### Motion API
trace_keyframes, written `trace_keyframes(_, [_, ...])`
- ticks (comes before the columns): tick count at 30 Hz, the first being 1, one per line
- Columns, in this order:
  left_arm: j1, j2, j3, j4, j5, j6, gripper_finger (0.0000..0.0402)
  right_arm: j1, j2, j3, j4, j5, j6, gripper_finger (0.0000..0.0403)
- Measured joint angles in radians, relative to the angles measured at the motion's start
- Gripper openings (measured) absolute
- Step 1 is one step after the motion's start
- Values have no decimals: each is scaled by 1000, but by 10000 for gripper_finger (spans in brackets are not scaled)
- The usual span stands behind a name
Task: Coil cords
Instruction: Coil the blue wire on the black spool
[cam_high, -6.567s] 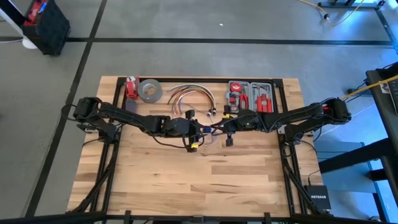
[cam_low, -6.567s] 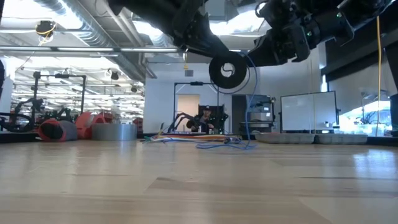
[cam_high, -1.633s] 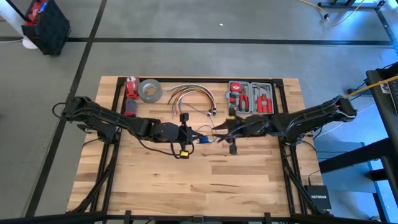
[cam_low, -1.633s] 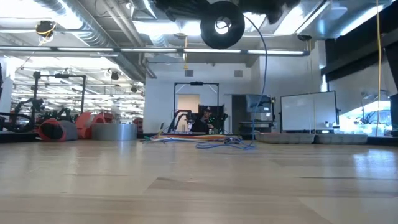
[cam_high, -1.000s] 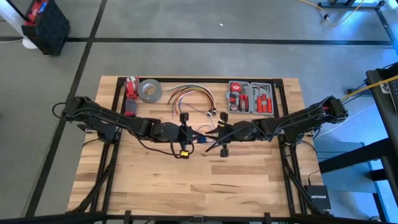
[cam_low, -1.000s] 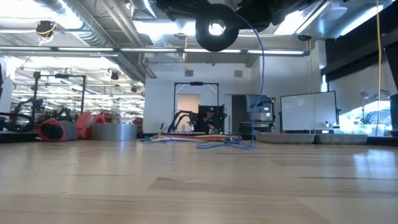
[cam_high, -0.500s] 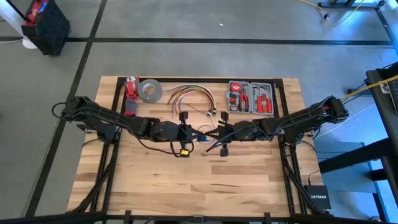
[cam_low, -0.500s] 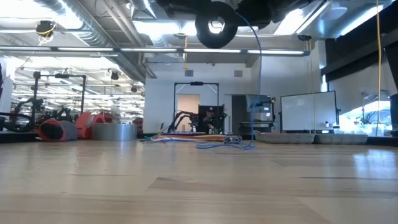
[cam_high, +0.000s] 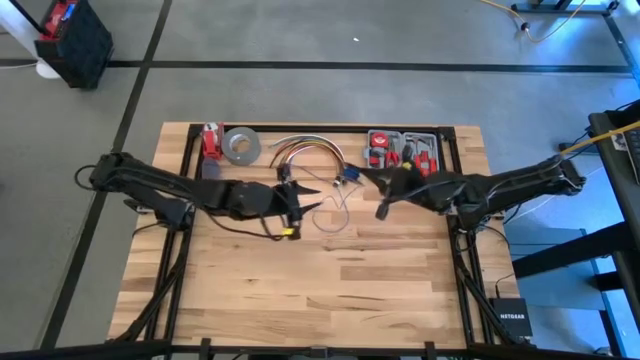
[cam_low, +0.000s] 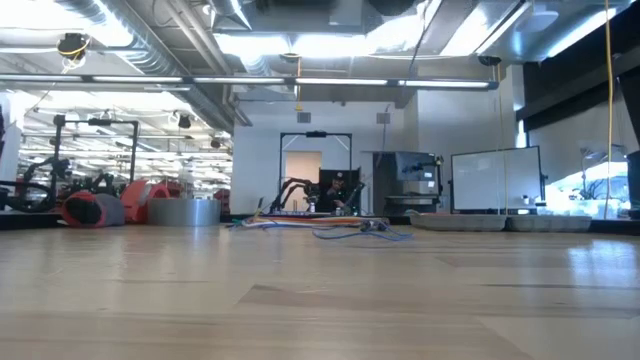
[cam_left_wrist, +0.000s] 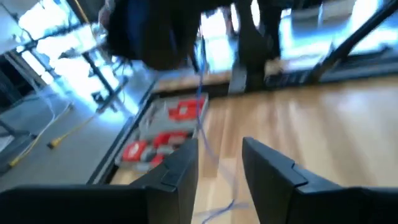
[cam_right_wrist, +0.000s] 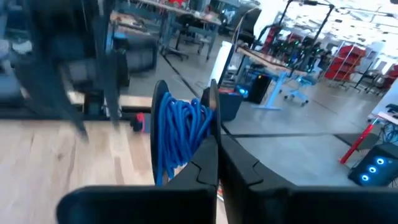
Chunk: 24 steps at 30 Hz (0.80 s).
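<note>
Blue cord shows in the middle of the right wrist view: a coil of the cords (cam_right_wrist: 183, 134) sits bunched against the right gripper (cam_right_wrist: 215, 163), whose two dark fingers are pressed together on it. From above, that gripper (cam_high: 368, 176) hangs over the far middle of the wooden table (cam_high: 330, 290), by the near left corner of the tool case (cam_high: 403, 153) with its red-handled tools, which lies close to the far edge. A loose run of the thin cord (cam_high: 335, 205) trails down onto the boards between the two arms from the coil at the right gripper.

Left of it, the left gripper (cam_high: 308, 207) points toward the cord over the middle of the table; its own camera shows the fingers (cam_left_wrist: 180, 167) standing apart with nothing between them, a strand of the cord (cam_left_wrist: 202, 127) hanging ahead of the gap.

Along the far edge sit a grey roll of tape (cam_high: 241, 146), a red object (cam_high: 210, 140) beside it, and an arched bundle of orange, red and white cables (cam_high: 305, 150). The whole near half of the table is bare wood between the black frame rails. At table height, the cord (cam_low: 365, 232) lies as a low tangle far back.
</note>
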Motion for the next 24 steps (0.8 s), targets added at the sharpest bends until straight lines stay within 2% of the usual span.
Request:
trace_keyframes(7, [75, 174, -34, 56, 19, -38, 109, -46, -5, -124, 198, -26, -21, 4])
trace_keyframes(12, [144, 248, -35, 128, 277, -119, 107, -57, -5, -207, 321, -25, -50, 3])
trace_keyframes(18, [209, 330, -29, 245, 301, -220, 107, -56, -4, -216, 338, -26, -74, 3])
trace_keyframes(24, [236, 403, -29, 374, 363, -246, 107, -56, -3, -217, 323, -38, -74, 2])
